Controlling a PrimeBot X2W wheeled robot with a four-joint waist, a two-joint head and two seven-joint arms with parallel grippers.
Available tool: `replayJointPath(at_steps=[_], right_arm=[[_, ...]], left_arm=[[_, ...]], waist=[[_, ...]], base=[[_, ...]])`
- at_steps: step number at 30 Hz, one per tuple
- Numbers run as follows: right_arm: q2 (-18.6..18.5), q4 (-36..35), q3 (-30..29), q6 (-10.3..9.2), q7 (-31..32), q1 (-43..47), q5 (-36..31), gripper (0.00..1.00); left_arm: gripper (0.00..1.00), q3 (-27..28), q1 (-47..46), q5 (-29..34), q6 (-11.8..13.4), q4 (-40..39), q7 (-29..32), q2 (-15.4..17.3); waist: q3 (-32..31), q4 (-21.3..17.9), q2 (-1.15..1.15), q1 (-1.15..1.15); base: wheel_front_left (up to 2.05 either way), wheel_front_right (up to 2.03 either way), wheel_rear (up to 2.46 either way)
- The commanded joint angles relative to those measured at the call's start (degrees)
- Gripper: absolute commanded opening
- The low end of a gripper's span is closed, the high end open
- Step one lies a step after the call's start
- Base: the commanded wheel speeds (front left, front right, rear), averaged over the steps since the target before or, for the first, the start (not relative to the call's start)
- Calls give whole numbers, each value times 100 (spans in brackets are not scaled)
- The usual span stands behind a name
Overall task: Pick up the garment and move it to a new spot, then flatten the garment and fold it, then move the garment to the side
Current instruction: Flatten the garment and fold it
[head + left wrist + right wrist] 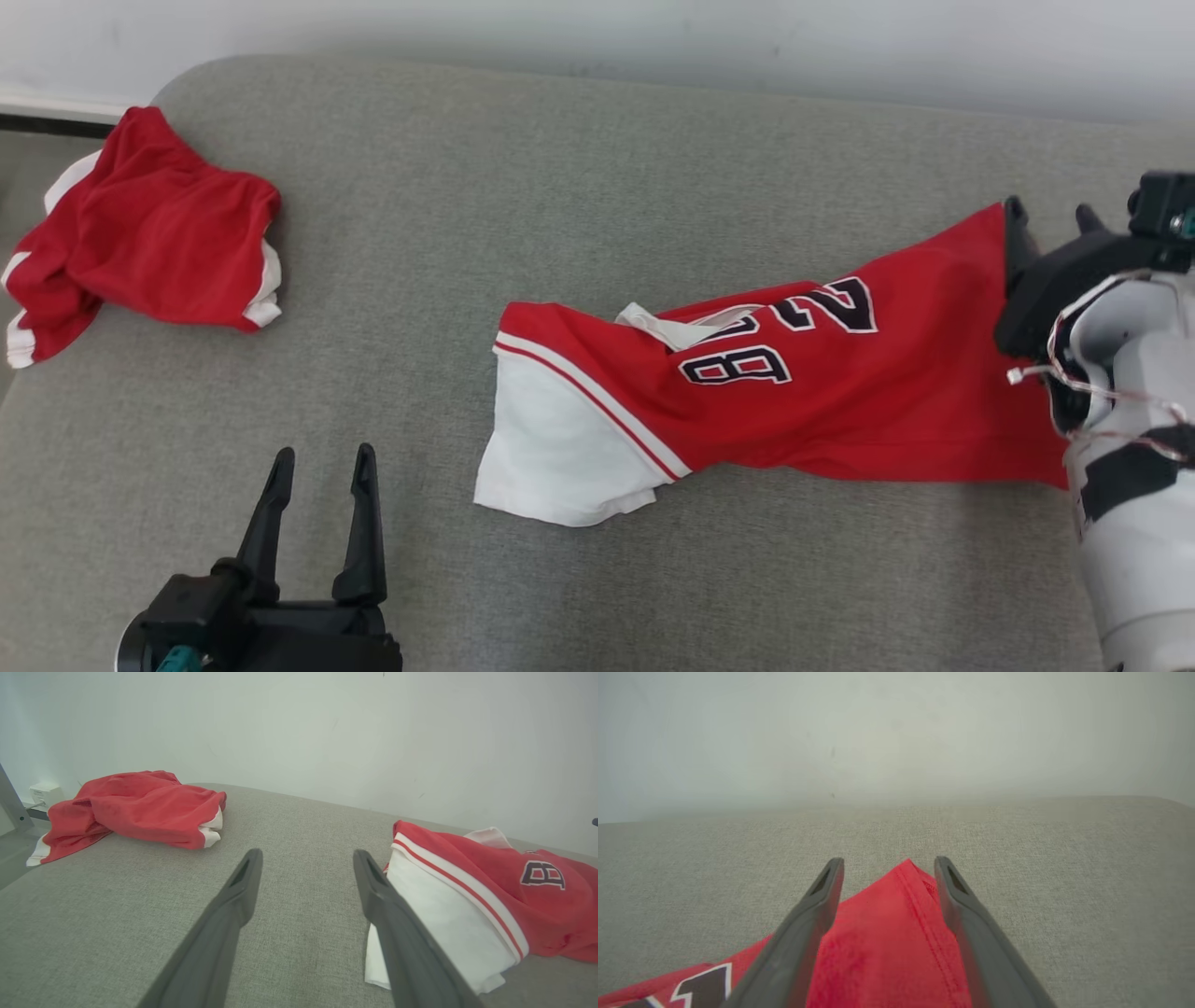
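So the red jersey [794, 392] is laid out as a long, twisted strip across the grey cushion [560, 187]. The numbers are up, the white end [551, 439] is toward the middle, and a red corner [901, 877] points out to the robot's right. That corner sits below the fingers of the right claw [1049, 207], but it isn't being pinched. In the right wrist view the fingers are spread wide and the fabric lies loose on the cushion below them, so that claw can be called open and empty. The left claw [324, 451] is spread open too, with nothing in it. It's parked over bare cushion near the white end, probably so that end can be grabbed for the spreading-out bit. The long shape makes sense if the move to a new spot is counted as done and flattening is up next. The jersey is bunched and rolled along its length and a white flap [658, 327] is flipped up by the numbers, so no fold is made yet. A second red garment [149, 233] is heaped at the far left, well apart, so it shouldn't get tangled in. One thing to watch: thin fabric like this is easily dragged out of shape if only one layer gets caught.
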Motion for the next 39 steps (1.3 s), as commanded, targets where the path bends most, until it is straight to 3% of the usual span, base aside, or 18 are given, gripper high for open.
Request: replayJointPath(at_steps=[1,10,16,21,27,28,29,30,39], right_arm=[[-49,-65,79,-15,-16,218,112,100],[-272,-1537,716,-14,204,1874,1058,100],[-124,-2482,644,-14,381,2929,1754,100],[-104,-2769,744,-14,609,3251,2033,100],[-169,-2540,857,-14,784,3118,2033,98],[-161,-2500,858,-14,764,3103,2053,64],[-154,-2469,865,-14,746,3096,2063,21],[-150,-2443,873,-14,728,3086,2064,3],[-161,-2153,897,-14,640,3000,2033,0]], left_arm=[[100,36,100,30,-3,26,-4,2],[100,214,272,47,-34,52,-4,3],[100,248,254,47,-57,67,-4,4],[100,267,234,71,-105,86,-4,4],[100,243,166,96,-145,115,-5,3],[100,243,161,100,-149,122,-4,3],[100,249,160,105,-150,124,-5,3],[100,261,164,110,-150,127,-5,3],[100,353,180,128,-159,152,-4,3]], waist=[[-170,-208,-1,0],[-365,-632,-1,0],[-348,-703,-1,0],[-311,-703,-1,0],[-235,-614,-1,0],[-232,-601,-1,0],[-230,-591,-1,0],[-231,-584,-1,0],[-256,-598,-1,0]], base=[[0,0,0],[0,0,0],[0,0,0],[0,0,0],[0,0,0],[0,0,0],[0,0,0],[0,0,0],[0,0,0]])
